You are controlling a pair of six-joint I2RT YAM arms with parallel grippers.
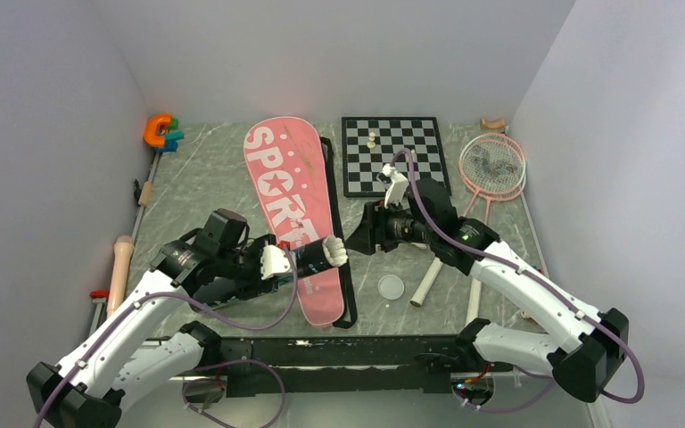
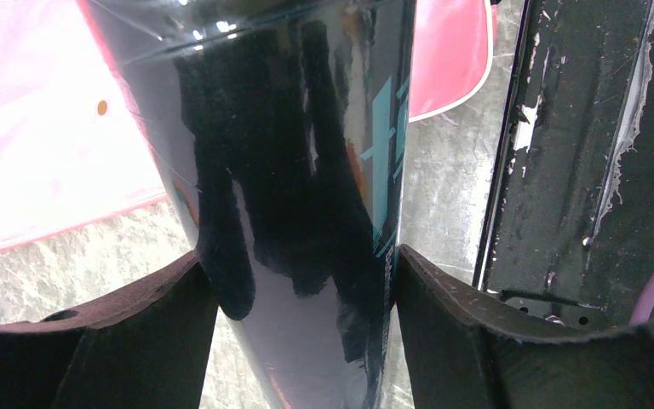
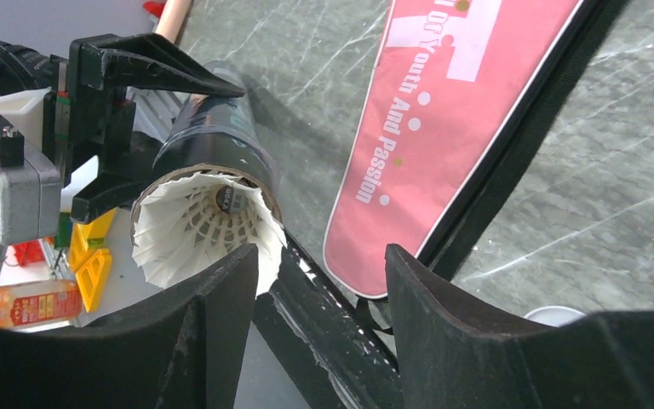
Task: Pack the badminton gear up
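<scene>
Two grippers are facing each other over the near end of the pink bag [image 1: 290, 192]. The left gripper [image 1: 296, 259] is clamping the black tube [image 1: 312, 257] around its body and holding it level above the tabletop [image 1: 205, 178], with the mouth pointing right. The right gripper [image 1: 361, 239] is hanging just beside that mouth, fingers apart and carrying nothing. A white shuttlecock [image 3: 200, 226] is sitting in the mouth with its feather skirt flaring past the rim; I cannot tell how many are nesting behind it. Both rackets [image 1: 492, 165] are lying at the far right, well apart from the bag.

Pressing the skirt in looks like the risky part. The feathers are thin, ribbed and splaying wider than the rim, so an off-centre push is likely to be bending or crushing them against it. The tube is glossy, smooth and round, so an end-on shove may be sliding or twisting it in the clamp. With the tube lying level and uncapped, the shuttlecock could also be slipping out. A clear round lid [image 1: 392, 285] is lying on the tabletop nearby. The bag looks flat, long and soft-sided, with black edging.
</scene>
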